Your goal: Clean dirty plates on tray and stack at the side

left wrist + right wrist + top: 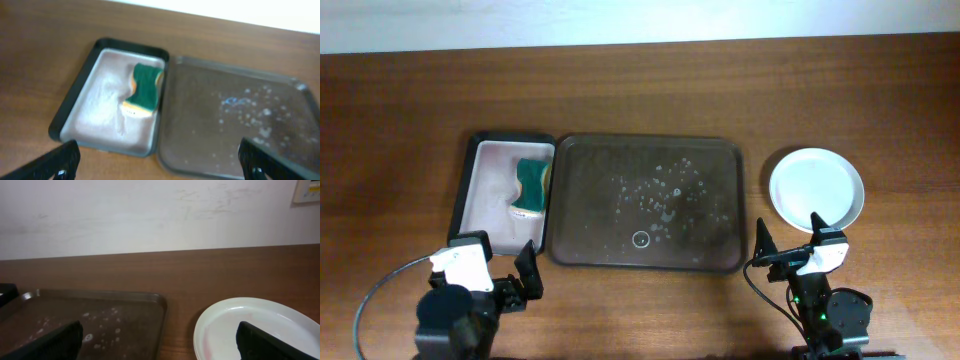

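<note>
since it's bare, tray (pixel 590 200): cleared
plates (pixel 817 187): its 3 o'clock, faint red streak tho
left gripper (pixel 159 146), right gripper (pixel 159 327): open, empty

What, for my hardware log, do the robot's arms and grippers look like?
Both arms are black with white wrist blocks. The left gripper and right gripper have black, tapered fingers. A grey cable loops beside the left arm; a green light shows on the right arm.

Even, bright light — left-wrist view blurred
</note>
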Controlling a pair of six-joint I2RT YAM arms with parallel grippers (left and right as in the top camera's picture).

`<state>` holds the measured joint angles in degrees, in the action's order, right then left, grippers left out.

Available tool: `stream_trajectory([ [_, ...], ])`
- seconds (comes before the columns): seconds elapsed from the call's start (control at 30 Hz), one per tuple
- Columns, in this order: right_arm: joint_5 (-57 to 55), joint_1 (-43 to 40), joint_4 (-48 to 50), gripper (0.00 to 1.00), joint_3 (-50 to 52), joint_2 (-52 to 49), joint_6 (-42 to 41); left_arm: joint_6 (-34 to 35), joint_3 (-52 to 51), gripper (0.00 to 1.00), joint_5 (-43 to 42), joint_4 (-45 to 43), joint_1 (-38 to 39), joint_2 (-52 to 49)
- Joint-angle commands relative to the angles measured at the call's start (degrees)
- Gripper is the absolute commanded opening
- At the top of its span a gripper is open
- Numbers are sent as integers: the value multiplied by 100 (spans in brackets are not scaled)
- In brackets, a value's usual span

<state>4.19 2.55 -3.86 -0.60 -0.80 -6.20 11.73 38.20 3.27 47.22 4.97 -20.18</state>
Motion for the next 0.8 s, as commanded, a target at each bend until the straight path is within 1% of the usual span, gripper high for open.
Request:
stream_trajectory([
  [0.0, 72, -33, -26, 99, 28, 48, 0, -72, -1202, 100, 37, -929, -116, 826],
  [0.13, 72, -33, -26, 99, 28, 48, 0, -70, -2306, 99, -214, -2063, -240, 1652],
  [0.23, 72, -33, -26, 99, 28, 48, 0, -70, -2920, 99, -245, -2977, -328, 2002],
  [0.37, 72, -33, -26, 99, 28, 48, 0, -74, -3709, 99, -199, -4907, -374, 1991],
  [0.4, 72, -33, -26, 99, 28, 48, 0, -166, -3766, 100, -221, -5029, -380, 1991],
  [0.47, 72, -33, -26, 99, 28, 48, 0, -267, -3768, 99, -243, -4920, -382, 1991],
  [0.57, 72, -33, -26, 99, 28, 50, 0, -262, -3768, 100, -229, -4245, -380, 1991],
  [0.77, 72, -33, -26, 99, 28, 48, 0, -262, -3768, 99, -295, -4242, -380, 1989],
])
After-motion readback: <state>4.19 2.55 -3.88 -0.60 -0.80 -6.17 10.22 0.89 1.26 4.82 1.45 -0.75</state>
